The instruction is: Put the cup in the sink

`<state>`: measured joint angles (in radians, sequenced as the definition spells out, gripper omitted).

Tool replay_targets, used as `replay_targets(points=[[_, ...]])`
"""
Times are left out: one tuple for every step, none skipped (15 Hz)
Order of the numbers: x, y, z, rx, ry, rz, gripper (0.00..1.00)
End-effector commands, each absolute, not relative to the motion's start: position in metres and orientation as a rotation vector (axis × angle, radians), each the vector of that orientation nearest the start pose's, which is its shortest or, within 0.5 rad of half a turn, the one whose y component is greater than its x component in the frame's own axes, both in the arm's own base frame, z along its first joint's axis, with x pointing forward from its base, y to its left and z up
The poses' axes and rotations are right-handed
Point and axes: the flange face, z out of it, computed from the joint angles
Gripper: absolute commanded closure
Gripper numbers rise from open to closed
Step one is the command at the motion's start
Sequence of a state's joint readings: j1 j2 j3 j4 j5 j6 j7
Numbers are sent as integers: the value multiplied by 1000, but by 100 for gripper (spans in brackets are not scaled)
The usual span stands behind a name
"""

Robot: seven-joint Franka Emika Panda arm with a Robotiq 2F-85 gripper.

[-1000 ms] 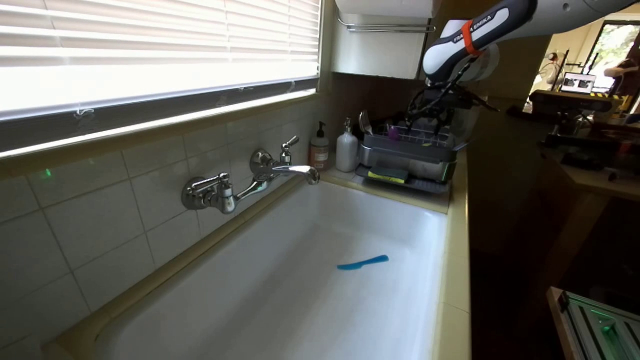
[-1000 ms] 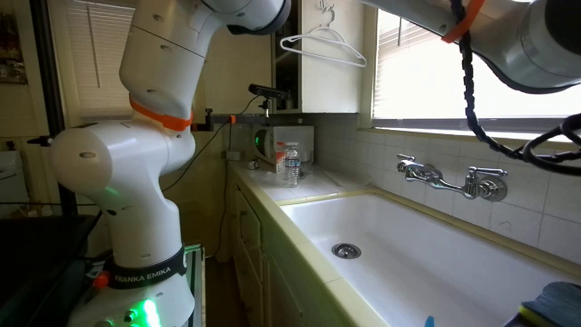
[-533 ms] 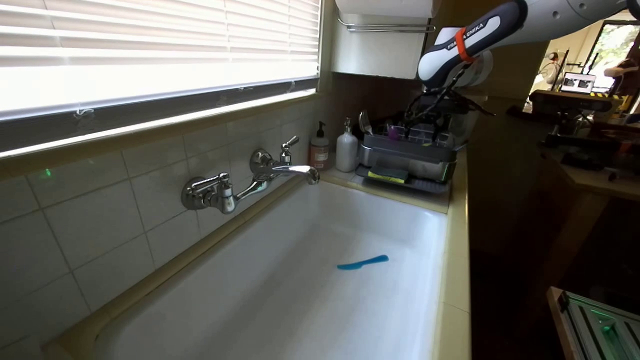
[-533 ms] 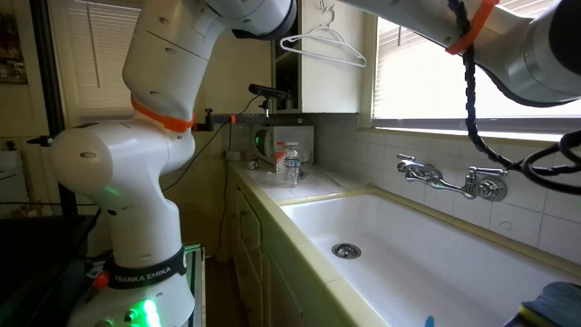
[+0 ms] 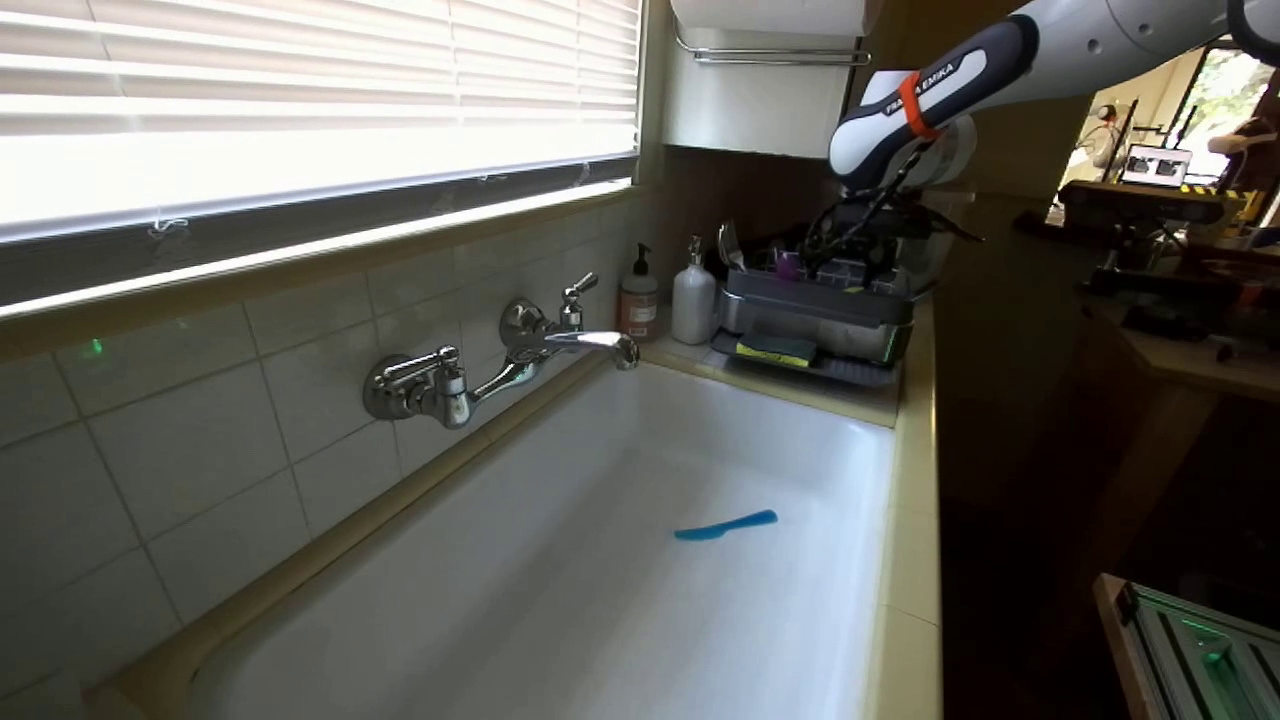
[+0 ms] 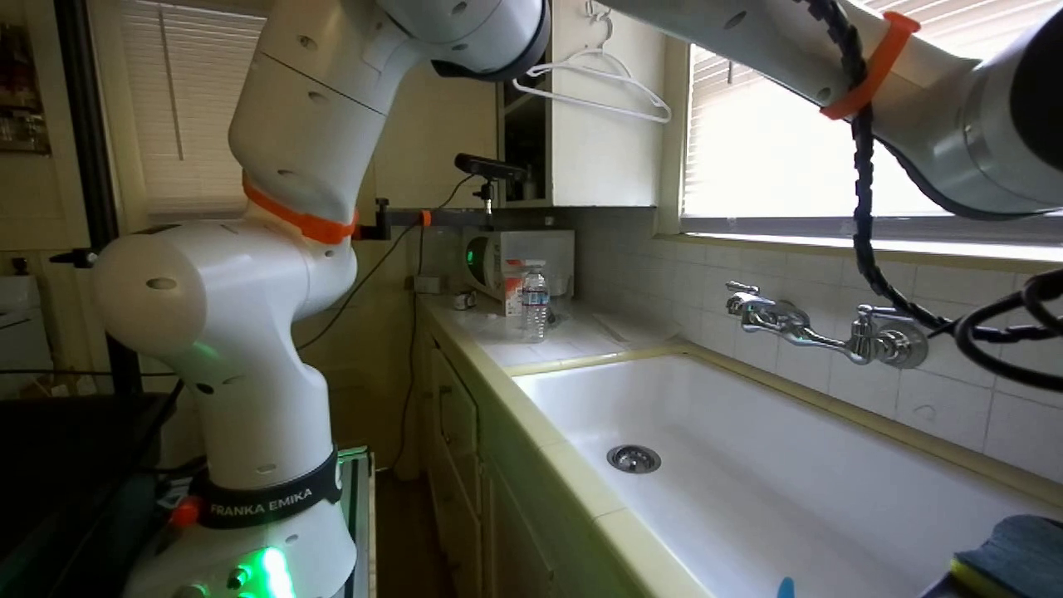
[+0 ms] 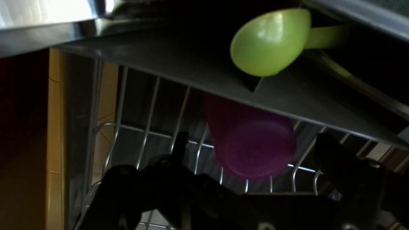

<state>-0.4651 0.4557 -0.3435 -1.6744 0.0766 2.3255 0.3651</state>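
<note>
The purple cup (image 7: 255,150) sits in the dish rack, its round base facing the wrist camera and its far part hidden behind a grey edge. My gripper (image 7: 252,141) is open, with one dark finger on each side of the cup and visible gaps between. In an exterior view, the gripper (image 5: 842,268) is low over the dish rack. A purple patch (image 5: 787,264) shows just beside it there; I cannot tell whether it is the same cup. The white sink (image 5: 560,570) lies in front of the rack and also shows in an exterior view (image 6: 714,432).
The grey dish rack (image 5: 810,325) has wire bars and a utensil holder with a yellow-green scoop (image 7: 271,43). A sponge (image 5: 776,349), a white bottle (image 5: 693,300) and a brown bottle (image 5: 638,300) stand near it. A blue knife (image 5: 725,526) lies in the sink. The faucet (image 5: 590,342) juts over it.
The arm and gripper have moved down toward the dish rack and slightly to the left in an exterior view. The sink and the blue knife have not moved.
</note>
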Motion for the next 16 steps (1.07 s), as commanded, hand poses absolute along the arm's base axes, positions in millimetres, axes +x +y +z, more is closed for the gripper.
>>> replay_targets(points=[[501, -481, 367, -2708, 1789, -286, 26], [501, -481, 365, -2715, 1768, -285, 27], [501, -481, 364, -2721, 1768, -283, 30], [501, -481, 363, -2726, 1761, -280, 38], [501, -481, 362, -2728, 1760, -278, 45], [501, -482, 364, -2728, 1759, -281, 55], [500, -482, 367, -2726, 1759, -289, 59], [500, -482, 370, -2729, 1758, -301, 59], [500, -482, 376, -2729, 1759, -319, 60], [500, -482, 380, -2731, 1757, -332, 60], [500, -481, 384, -2734, 1754, -343, 60], [501, -481, 387, -2735, 1750, -353, 60], [501, -480, 389, -2737, 1745, -361, 60], [502, -478, 391, -2741, 1738, -370, 60], [502, -477, 393, -2744, 1730, -375, 60], [501, -476, 396, -2748, 1722, -383, 60]])
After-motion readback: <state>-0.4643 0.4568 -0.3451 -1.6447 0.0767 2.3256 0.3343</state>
